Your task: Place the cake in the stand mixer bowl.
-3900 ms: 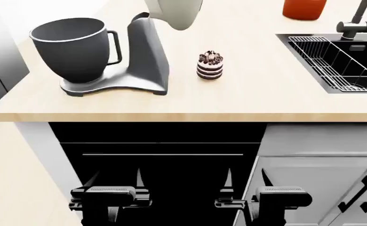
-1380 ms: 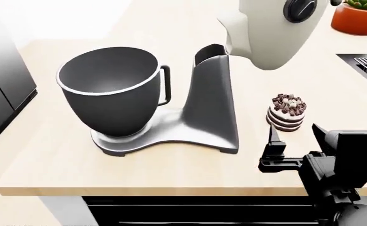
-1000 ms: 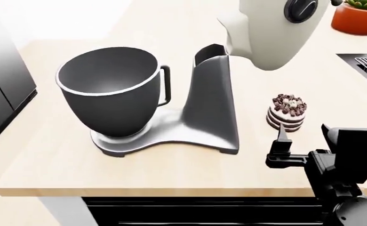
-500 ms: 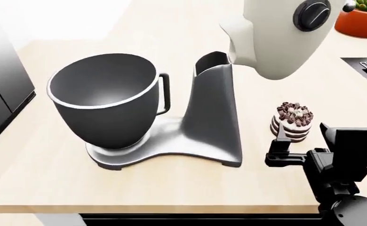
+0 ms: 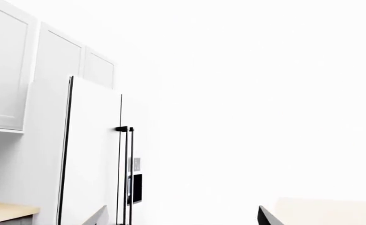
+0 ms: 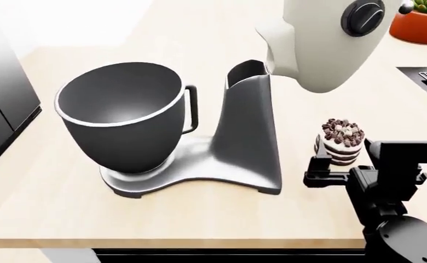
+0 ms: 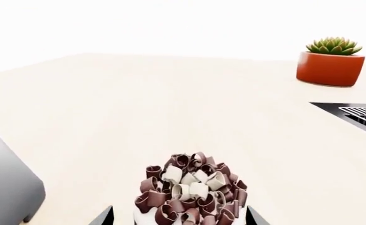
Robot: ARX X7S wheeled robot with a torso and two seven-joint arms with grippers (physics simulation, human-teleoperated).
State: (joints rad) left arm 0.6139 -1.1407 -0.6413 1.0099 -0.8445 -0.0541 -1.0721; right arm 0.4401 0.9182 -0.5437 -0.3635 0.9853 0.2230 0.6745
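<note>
The cake (image 6: pixel 341 140), round with dark and white layers and chocolate curls on top, stands on the wooden counter to the right of the mixer's column. My right gripper (image 6: pixel 344 158) is open, with one finger on each side of the cake, low at its near side. The right wrist view shows the cake (image 7: pixel 190 193) filling the gap between the open fingertips of the right gripper (image 7: pixel 179 217). The stand mixer bowl (image 6: pixel 119 120), dark grey with a light rim and a side handle, sits empty on the mixer base at the left. My left gripper (image 5: pixel 181 216) is open and empty, out of the head view.
The cream mixer head (image 6: pixel 323 38) is tilted up above the grey column (image 6: pixel 246 131), between bowl and cake. A potted succulent (image 7: pixel 331 61) and a sink (image 7: pixel 358 117) lie at the far right. A white fridge (image 5: pixel 89 154) shows in the left wrist view.
My right gripper has moved forward, and its open fingers now stand on either side of the cake. The cake and bowl have not moved. Earlier the head view came closer to the counter.
</note>
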